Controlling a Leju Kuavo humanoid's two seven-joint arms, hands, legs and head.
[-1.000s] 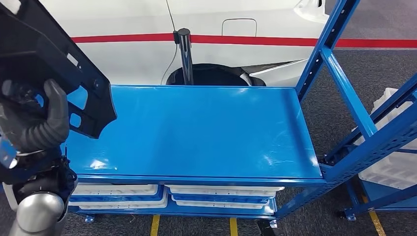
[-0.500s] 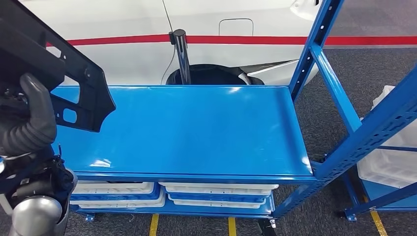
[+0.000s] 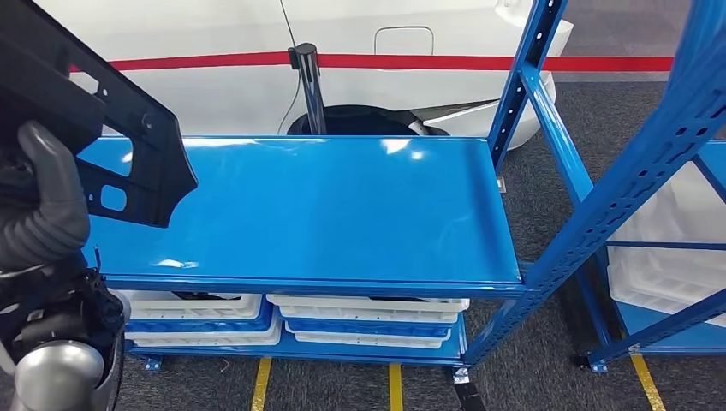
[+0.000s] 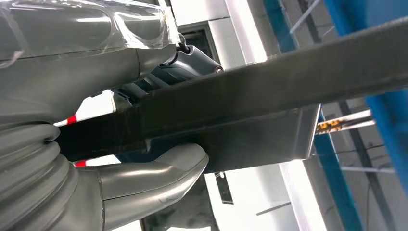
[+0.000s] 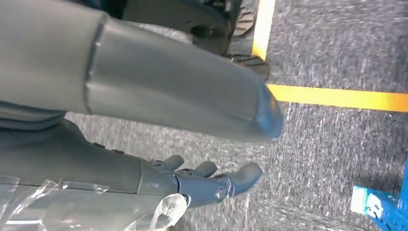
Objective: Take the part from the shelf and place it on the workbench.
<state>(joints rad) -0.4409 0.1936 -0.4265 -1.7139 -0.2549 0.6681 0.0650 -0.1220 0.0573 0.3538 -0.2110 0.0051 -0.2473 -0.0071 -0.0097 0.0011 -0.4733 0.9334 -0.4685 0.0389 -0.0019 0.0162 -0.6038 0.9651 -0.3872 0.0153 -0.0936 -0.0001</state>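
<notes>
No readable text, label, number or sign anywhere.

Glossy blue shelf rack; white trays (image 3: 368,308) on its lower shelf

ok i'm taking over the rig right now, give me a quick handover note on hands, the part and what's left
Left hand: grips the black plastic part, raised over the left end of the blue shelf's top.
Right hand: holds nothing, fingers apart, hanging over the grey floor.
Done: part is in hand.
Left: lower it onto the workbench top and let go.
</notes>
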